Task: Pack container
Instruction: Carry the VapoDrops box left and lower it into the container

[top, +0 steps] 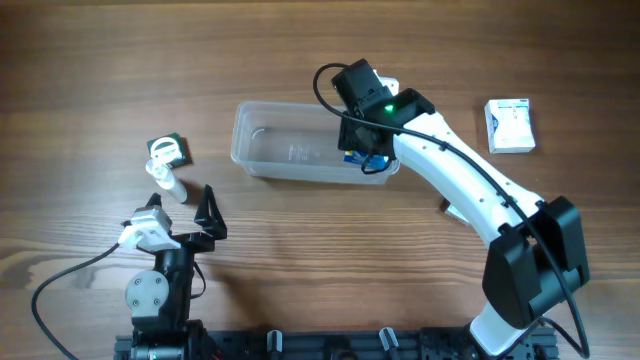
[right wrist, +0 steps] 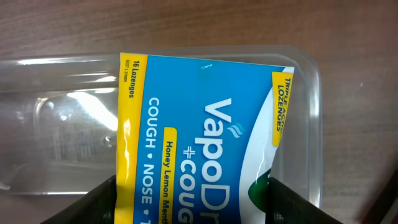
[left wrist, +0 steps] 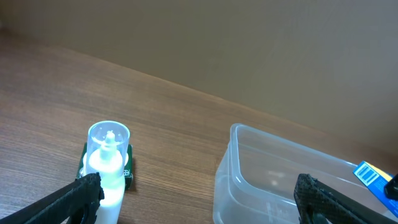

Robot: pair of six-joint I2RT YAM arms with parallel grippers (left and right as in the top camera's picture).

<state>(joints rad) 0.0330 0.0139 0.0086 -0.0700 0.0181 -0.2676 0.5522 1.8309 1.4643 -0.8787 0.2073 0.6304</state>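
Note:
The clear plastic container (top: 285, 150) lies at the middle of the table; it also shows in the left wrist view (left wrist: 261, 180) and the right wrist view (right wrist: 62, 124). My right gripper (top: 368, 140) (right wrist: 191, 205) hangs over its right end, shut on a blue and yellow lozenge bag (right wrist: 205, 143) (top: 365, 160). The bag's lower edge reaches into the container. A corner of the bag shows in the left wrist view (left wrist: 372, 174). My left gripper (top: 188, 205) (left wrist: 198, 199) is open and empty, raised above the table's front left.
A white bottle with a clear cap (top: 165, 180) (left wrist: 106, 162) stands by my left gripper's left finger, in front of a small green box (top: 168, 150) (left wrist: 129, 168). A white and blue box (top: 509, 126) lies at the right. Another white item (top: 392, 88) peeks from behind the right arm.

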